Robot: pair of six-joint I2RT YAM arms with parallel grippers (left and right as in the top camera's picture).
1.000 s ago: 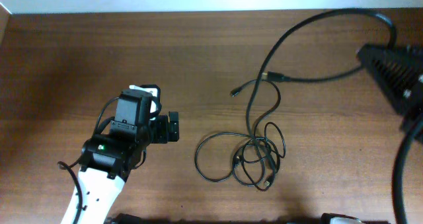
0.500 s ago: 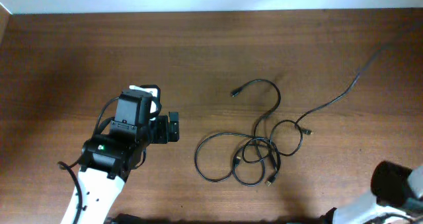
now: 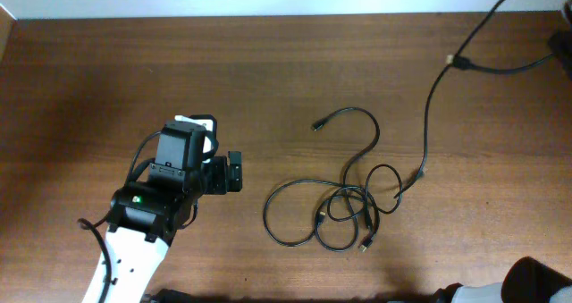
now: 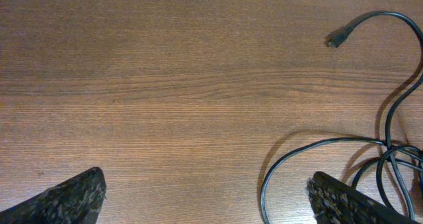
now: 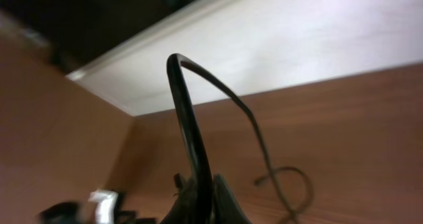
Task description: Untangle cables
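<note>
- Cables (image 3: 347, 193) lie tangled on the table (image 3: 107, 71), right of centre, with one strand lifted toward the far right corner.
- Left gripper (image 3: 234, 172): spread wide, empty.
- Right gripper (image 5: 203, 199): pinching the raised strand.

cables (image 3: 349, 196) lie on the table (image 3: 107, 71) right of the left gripper (image 3: 234, 172) — one strand reaches far right.

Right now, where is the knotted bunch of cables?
In the overhead view the knotted bunch of cables lies right of centre near the front edge, to the right of the left gripper, with one strand running toward the far right corner.
</note>
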